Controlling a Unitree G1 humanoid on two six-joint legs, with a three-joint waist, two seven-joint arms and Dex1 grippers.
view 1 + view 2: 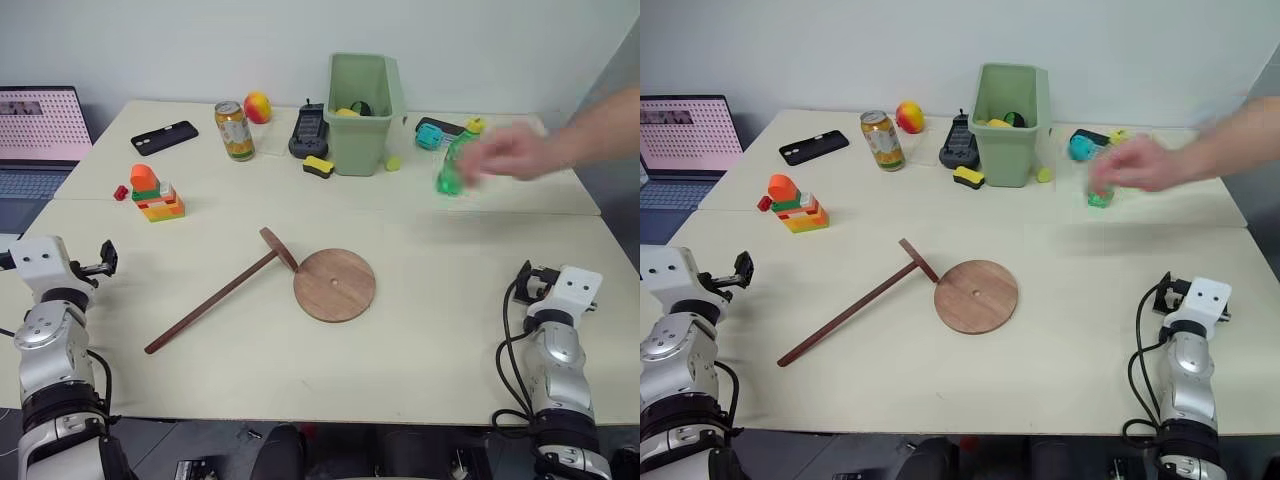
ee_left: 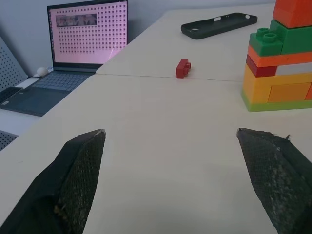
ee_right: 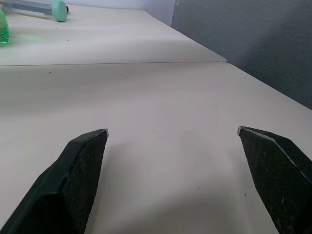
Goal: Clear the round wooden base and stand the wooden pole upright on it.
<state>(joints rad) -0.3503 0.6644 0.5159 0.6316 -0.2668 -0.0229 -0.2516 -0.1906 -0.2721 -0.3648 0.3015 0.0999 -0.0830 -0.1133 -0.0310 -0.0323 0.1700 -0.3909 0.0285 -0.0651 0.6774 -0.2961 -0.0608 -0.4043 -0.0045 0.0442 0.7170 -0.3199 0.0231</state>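
Round wooden base (image 1: 334, 284) bare; wooden pole (image 1: 215, 299) lying beside it, disc end touching. Left gripper (image 2: 178, 141), right gripper (image 3: 173, 139) spread wide, empty.

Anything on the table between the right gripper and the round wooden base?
No. In the left eye view, only bare tabletop separates the right gripper from the round wooden base.

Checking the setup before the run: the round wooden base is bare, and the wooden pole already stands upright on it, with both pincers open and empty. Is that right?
Not quite. The round wooden base is bare, but the wooden pole lies flat on the table beside it, as the left eye view shows. The left pincer and right pincer are indeed open and empty.
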